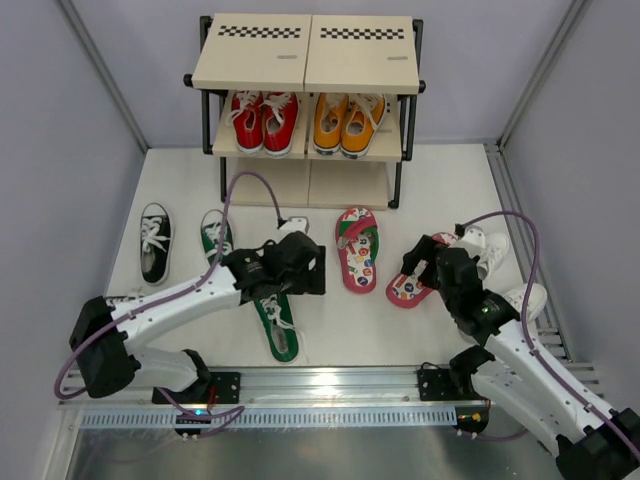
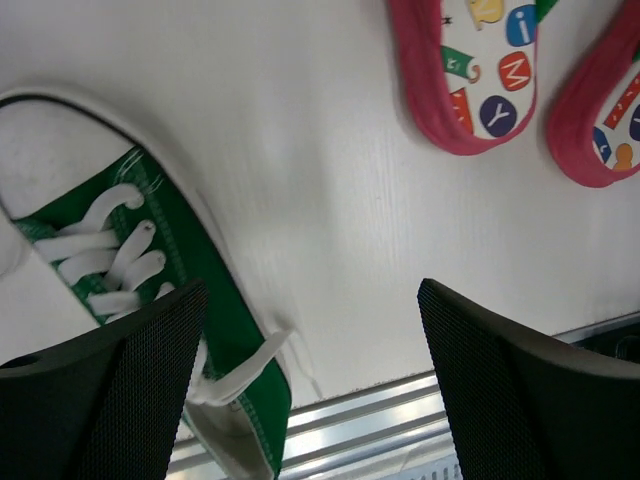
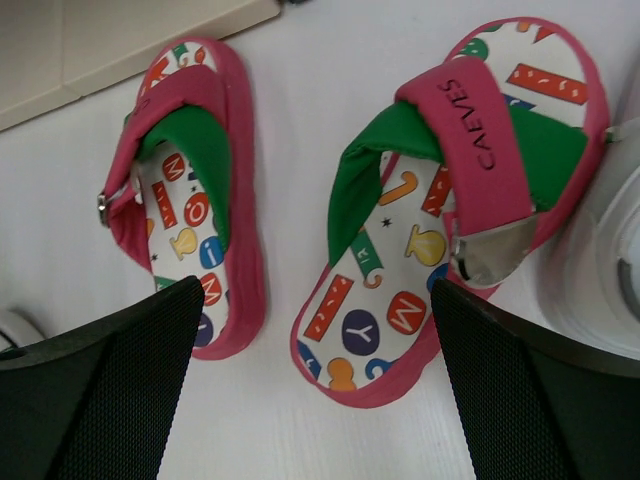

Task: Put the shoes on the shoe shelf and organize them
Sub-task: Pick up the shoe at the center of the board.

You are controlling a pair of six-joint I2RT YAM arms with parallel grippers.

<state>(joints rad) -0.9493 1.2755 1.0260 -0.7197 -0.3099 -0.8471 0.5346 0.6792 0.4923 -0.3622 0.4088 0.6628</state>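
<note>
Left gripper (image 2: 308,300) gapes empty, green sneaker (image 2: 190,250) by its 9 o'clock finger. Right gripper (image 3: 318,290) gapes empty over flip-flops (image 3: 380,330); only its wrist view reads CAEVES. Shelf (image 1: 305,50) at 12 o'clock in the top view.

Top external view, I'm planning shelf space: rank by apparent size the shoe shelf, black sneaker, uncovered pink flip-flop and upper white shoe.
1. shoe shelf
2. pink flip-flop and black sneaker: nearly alike, the flip-flop perhaps wider, so not ranked
3. upper white shoe, smallest, though partly covered
</note>
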